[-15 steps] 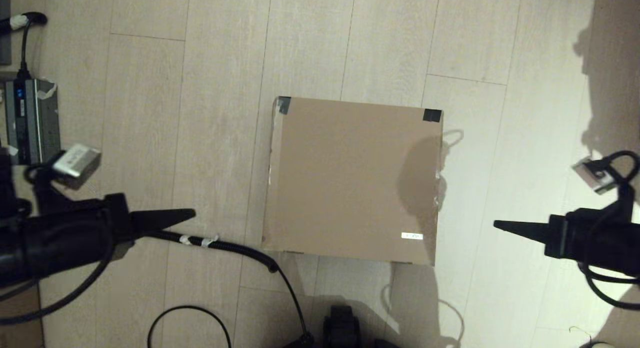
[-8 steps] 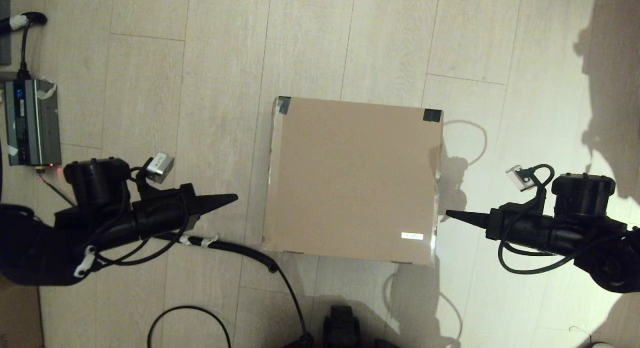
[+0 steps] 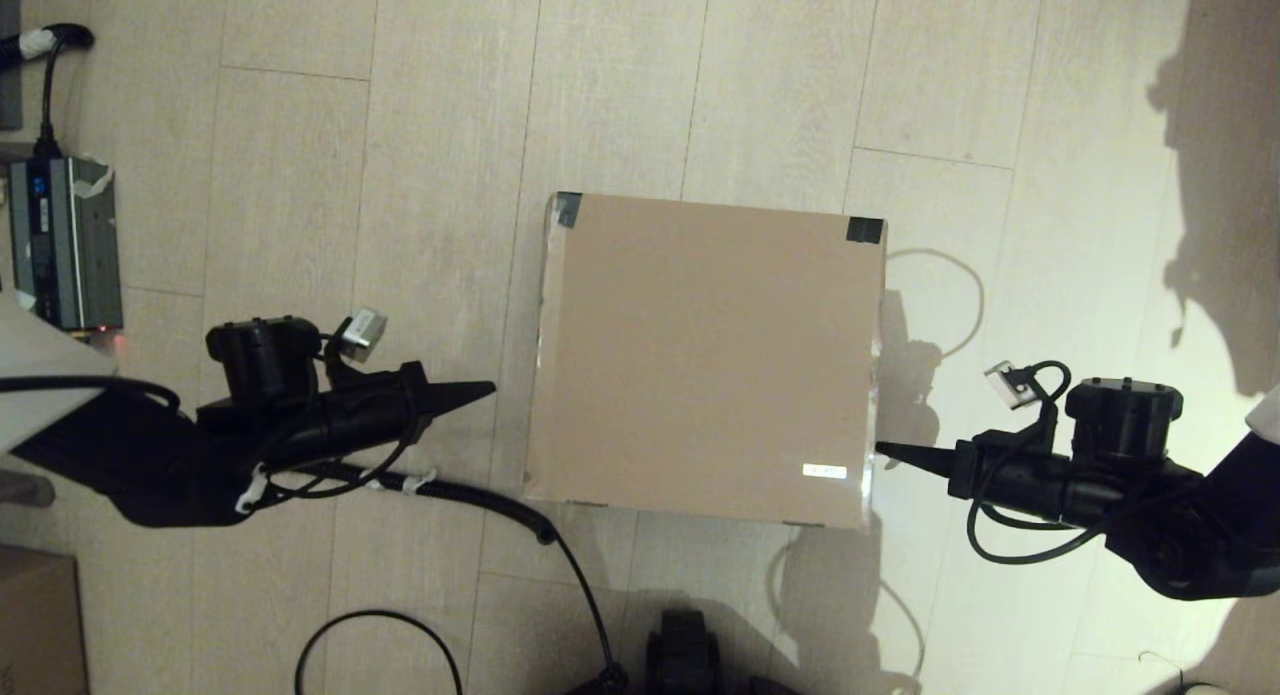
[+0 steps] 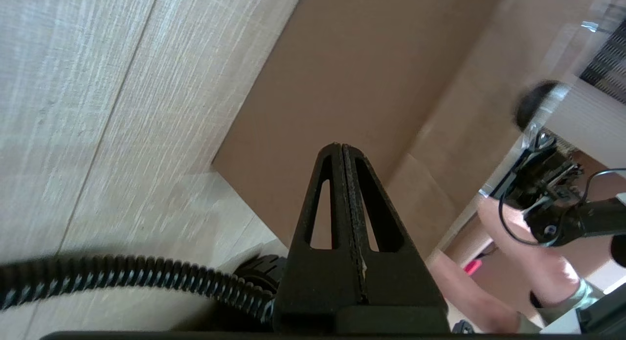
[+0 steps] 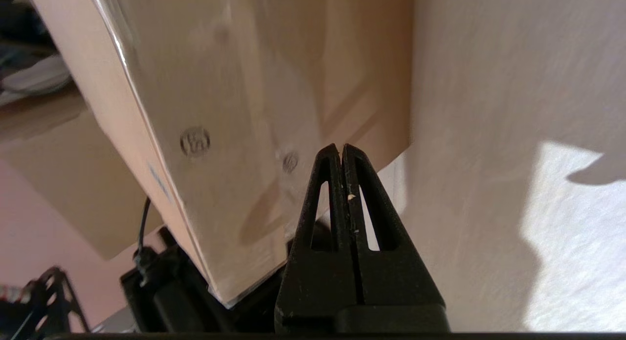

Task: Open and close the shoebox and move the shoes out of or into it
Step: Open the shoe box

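The shoebox (image 3: 700,355) sits closed on the floor in the middle of the head view, a plain brown carton with black tape at its far corners and a small white label near its front right corner. My left gripper (image 3: 488,386) is shut and empty, pointing at the box's left side (image 4: 313,90) a short gap away. My right gripper (image 3: 880,448) is shut and empty too, its tip at the box's right side (image 5: 234,134) near the front corner. The shoes are hidden.
A black corrugated cable (image 3: 470,495) runs across the floor under my left arm toward the box's front left corner. A grey power unit (image 3: 62,240) lies at the far left, and another brown carton (image 3: 35,620) shows at the lower left corner.
Both arms have swung inward toward the box. The left gripper tip moved right toward the box's left side; the right tip moved left to the box's right side.
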